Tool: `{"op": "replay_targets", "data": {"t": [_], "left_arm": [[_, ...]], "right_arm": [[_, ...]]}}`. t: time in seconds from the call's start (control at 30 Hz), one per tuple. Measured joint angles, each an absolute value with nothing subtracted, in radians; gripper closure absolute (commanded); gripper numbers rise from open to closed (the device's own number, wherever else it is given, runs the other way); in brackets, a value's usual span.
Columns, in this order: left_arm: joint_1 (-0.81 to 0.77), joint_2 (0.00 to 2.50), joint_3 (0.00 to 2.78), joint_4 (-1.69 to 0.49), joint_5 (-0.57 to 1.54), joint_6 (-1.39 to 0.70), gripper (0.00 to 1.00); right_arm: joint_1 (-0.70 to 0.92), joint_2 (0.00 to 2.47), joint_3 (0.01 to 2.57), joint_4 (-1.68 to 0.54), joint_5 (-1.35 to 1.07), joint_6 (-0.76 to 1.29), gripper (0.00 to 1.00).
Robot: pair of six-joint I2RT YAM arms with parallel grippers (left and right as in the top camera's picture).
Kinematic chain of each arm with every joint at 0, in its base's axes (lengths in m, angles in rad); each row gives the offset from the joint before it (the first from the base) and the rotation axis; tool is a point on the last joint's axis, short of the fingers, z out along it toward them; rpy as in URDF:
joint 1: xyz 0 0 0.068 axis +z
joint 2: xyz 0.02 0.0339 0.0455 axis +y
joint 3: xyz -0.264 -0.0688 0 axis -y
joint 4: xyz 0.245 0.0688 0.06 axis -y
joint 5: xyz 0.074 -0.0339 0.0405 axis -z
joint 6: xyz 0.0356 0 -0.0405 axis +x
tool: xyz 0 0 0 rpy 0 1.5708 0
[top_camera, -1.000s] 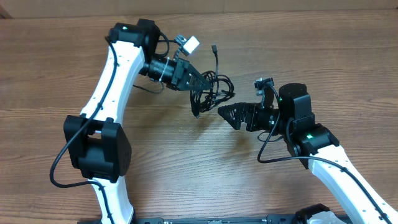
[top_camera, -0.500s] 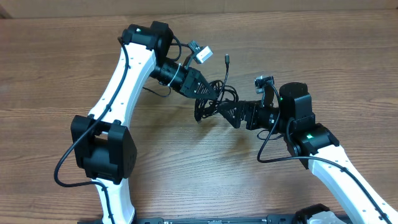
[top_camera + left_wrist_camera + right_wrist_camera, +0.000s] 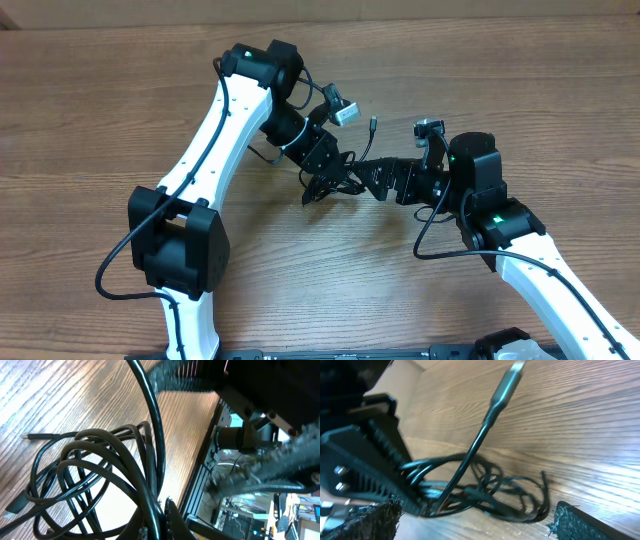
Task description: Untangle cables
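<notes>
Overhead view: looks straight down from well above on the wooden table (image 3: 90,110), taking in both arms (image 3: 215,150), with the bundle of cables (image 3: 345,178) near the middle of the frame.

Left wrist view: sits very close to the cables (image 3: 100,465), low and tilted, looking past their loops across the table (image 3: 75,390) toward a table edge and the cluttered room beyond.

Right wrist view: also close and low, looking out between its own fingers (image 3: 590,522) at the cables (image 3: 485,487) from the opposite side, with the left gripper (image 3: 410,492) at the left of them.

All three views share the cables and the wood just around them.
</notes>
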State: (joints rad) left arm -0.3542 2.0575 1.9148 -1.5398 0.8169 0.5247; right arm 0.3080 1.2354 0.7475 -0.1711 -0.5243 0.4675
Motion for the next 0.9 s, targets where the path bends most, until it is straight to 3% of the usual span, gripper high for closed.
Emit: {"op": "replay_targets", "data": {"t": [0.27,0.9], "left_arm": [[-0.380,2.057,1.915,-1.544,0.828,0.525,0.96],[-0.299,2.057,1.915,-1.513,1.144,0.497,0.96]], "right_arm": [[0.308,1.235,0.748,-0.179,-0.408,0.471,0.02],[0.307,1.235,0.750,-0.473,-0.270,0.485,0.03]]}}
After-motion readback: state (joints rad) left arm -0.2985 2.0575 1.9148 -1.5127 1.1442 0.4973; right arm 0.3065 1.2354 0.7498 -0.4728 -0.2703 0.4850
